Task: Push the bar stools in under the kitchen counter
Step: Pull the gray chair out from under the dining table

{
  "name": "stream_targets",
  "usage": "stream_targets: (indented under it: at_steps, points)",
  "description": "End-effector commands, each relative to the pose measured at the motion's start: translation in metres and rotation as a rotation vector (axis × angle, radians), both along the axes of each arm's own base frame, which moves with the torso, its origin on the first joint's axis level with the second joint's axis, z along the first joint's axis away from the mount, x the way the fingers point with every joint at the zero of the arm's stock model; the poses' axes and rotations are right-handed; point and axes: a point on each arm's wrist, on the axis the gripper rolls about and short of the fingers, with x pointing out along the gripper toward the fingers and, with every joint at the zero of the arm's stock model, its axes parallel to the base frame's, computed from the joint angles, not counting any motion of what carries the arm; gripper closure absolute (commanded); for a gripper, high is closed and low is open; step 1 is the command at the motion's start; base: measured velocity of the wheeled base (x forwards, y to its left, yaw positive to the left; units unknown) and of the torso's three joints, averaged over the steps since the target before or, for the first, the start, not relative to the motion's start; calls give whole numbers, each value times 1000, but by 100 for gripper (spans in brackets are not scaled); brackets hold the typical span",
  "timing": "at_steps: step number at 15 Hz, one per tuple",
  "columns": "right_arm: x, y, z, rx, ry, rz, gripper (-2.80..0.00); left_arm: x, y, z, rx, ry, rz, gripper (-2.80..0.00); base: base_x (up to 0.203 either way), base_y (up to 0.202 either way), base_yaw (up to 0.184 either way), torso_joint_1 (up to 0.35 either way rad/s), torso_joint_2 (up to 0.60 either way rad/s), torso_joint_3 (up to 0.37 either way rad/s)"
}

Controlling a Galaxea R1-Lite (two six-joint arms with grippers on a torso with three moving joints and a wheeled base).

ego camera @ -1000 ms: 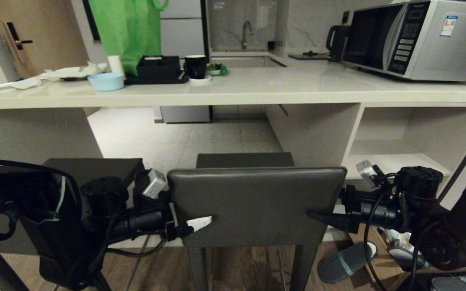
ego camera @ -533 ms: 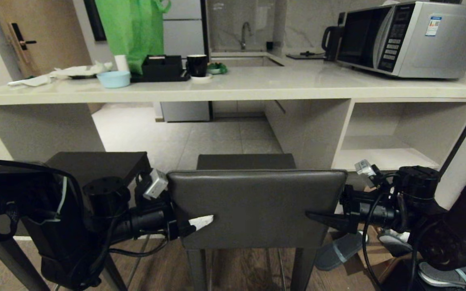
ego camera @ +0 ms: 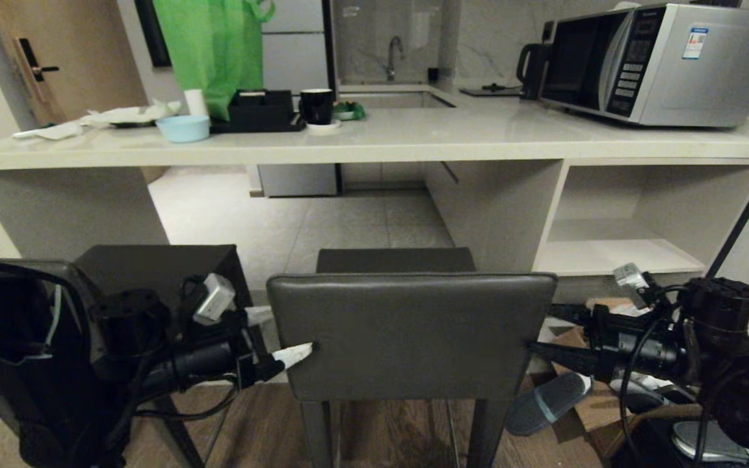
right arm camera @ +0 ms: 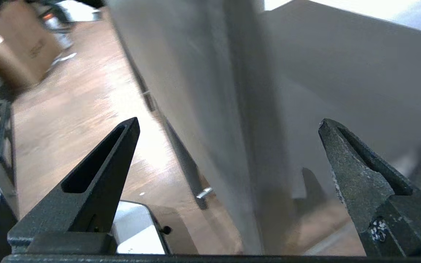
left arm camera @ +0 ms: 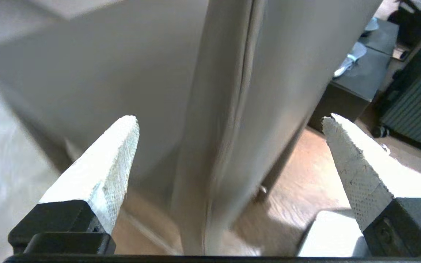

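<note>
— Kitchen floor ahead: where's the stool (ego camera: 411,335)?
— Squarely before the table (ego camera: 374,140), backrest lying crosswise between both arms.
— Pincers?
— Left pincer (ego camera: 280,338) and right pincer (ego camera: 553,338) flank its ends, jaws wide, holding nothing. Second stool (ego camera: 160,266) sits left.

The nearer bar stool (ego camera: 411,335) loses its legs below the head view's lower edge, and its backrest covers most of its own seat. The second stool (ego camera: 157,263) shows much of its dark seat, a leg and part of its backrest; the left arm hides the rest. Both wrist views blur the backrest edge (left arm camera: 228,120) heavily. The microwave (ego camera: 657,62) is cut at the top, its label too small to read, perhaps an energy sticker.
</note>
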Motion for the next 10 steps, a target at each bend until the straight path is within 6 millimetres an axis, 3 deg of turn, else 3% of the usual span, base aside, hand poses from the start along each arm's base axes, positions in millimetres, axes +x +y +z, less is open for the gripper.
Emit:
stream_targets:
  at_steps: [1,3,5,10]
  points:
    - [-14,-26,-2,4,1,-83,-280,-18,24,5,1,19,61,-280,0,0,0,0,0,0]
    - [-26,-45,1,9,-10,-172,-280,-24,40,17,7,-23,138,-280,0,0,0,0,0,0]
    - [-28,-54,14,12,-16,-370,-280,-30,45,38,21,-103,308,-280,0,0,0,0,0,0]
    - [-36,-68,44,-4,-103,-1098,-280,-57,49,94,-16,-315,717,-280,0,0,0,0,0,0]
